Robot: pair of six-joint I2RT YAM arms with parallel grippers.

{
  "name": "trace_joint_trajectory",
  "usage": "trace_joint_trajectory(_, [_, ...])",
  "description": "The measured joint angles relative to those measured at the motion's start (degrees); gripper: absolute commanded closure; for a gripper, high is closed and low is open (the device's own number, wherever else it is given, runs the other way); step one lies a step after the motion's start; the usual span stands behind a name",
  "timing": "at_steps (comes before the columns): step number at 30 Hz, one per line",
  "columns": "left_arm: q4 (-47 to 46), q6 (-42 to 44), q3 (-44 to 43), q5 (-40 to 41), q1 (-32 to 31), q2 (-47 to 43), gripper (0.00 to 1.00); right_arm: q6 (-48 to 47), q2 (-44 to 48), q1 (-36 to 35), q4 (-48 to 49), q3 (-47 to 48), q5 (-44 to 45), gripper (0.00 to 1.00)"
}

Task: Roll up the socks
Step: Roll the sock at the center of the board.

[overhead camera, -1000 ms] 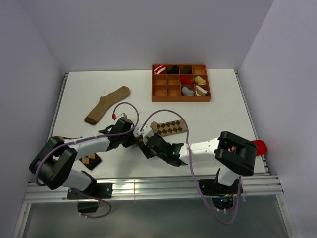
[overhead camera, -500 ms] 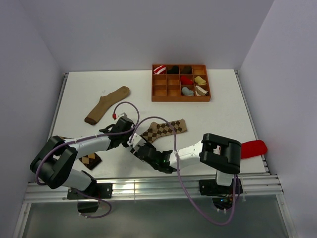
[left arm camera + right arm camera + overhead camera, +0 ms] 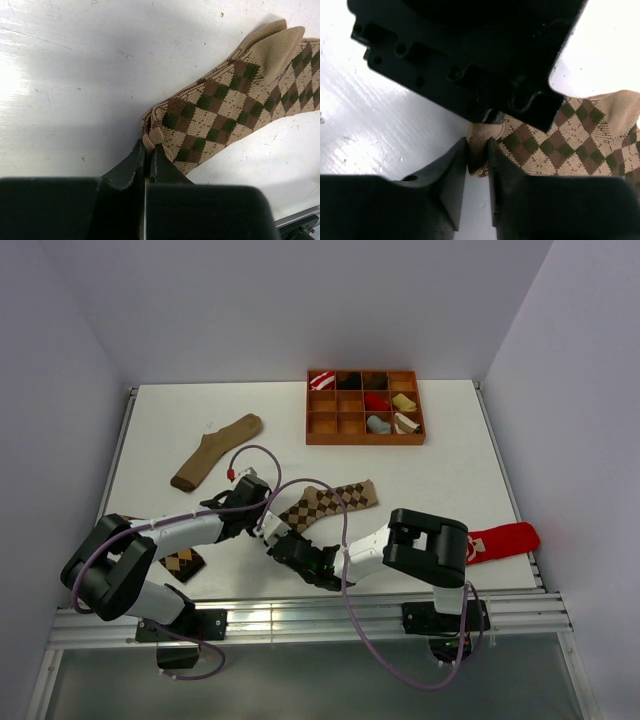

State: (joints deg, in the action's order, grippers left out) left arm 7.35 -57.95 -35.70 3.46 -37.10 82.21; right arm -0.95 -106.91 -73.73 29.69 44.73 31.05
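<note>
The lighter argyle sock [image 3: 328,502] lies flat at the table's middle, cuff end toward the near left. My left gripper [image 3: 263,524] is shut on the cuff edge, as the left wrist view shows [image 3: 148,148], with the sock [image 3: 225,105] stretching away to the upper right. My right gripper [image 3: 281,541] is right beside it and pinches the same cuff corner [image 3: 478,150]; the sock [image 3: 570,142] shows to the right. The darker argyle sock [image 3: 184,562] lies partly under my left arm. A small grey sock [image 3: 377,424] sits in the tray.
A long plain tan sock [image 3: 215,452] lies at the back left. A wooden compartment tray [image 3: 322,437] with several rolled socks stands at the back. A red sock [image 3: 505,539] lies by the right edge. The left gripper's body [image 3: 470,50] fills the top of the right wrist view.
My right arm has swung left, closing its gripper next to the left one at the cuff. The light argyle sock has stayed in place. More of the red sock shows.
</note>
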Motion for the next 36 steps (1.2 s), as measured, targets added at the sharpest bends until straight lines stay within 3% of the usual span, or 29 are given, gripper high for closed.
trace_joint_trajectory(1, [-0.02, -0.02, 0.00, -0.02, 0.00, 0.00, 0.99, 0.00, -0.22, 0.00, 0.37, 0.00, 0.11, 0.86])
trace_joint_trajectory(4, [-0.11, -0.22, 0.00, 0.02, 0.00, 0.00, 0.96, 0.92, -0.44, 0.04, 0.81, 0.00, 0.20, 1.00])
trace_joint_trajectory(10, [0.96, -1.31, 0.31, 1.07, 0.00, -2.05, 0.72, 4.46, 1.20, 2.10, 1.73, -1.64, -3.58, 1.00])
trace_joint_trajectory(13, [2.14, -2.47, 0.50, 2.49, -0.02, -5.46, 0.57, 7.06, 3.28, 4.37, 1.75, -3.23, -8.04, 1.00])
trace_joint_trajectory(14, [2.27, -2.89, 0.50, 3.04, -0.02, -6.80, 0.46, 8.07, 4.00, 5.35, 1.73, -3.82, -9.92, 1.00])
trace_joint_trajectory(18, [2.67, -4.46, 0.61, 5.88, -0.02, -12.83, 0.31, 12.41, 6.01, 9.94, 1.73, -5.20, -19.21, 1.00])
trace_joint_trajectory(26, [-1.79, -8.07, 7.23, 8.13, -0.02, -21.81, 0.30, 25.00, 7.21, 21.49, 8.09, -9.51, -41.97, 1.00])
trace_joint_trajectory(36, [-9.86, -10.95, 13.75, 4.52, -0.11, -18.95, 0.34, 43.82, -3.34, 31.98, 24.11, -11.34, -63.30, 1.00])
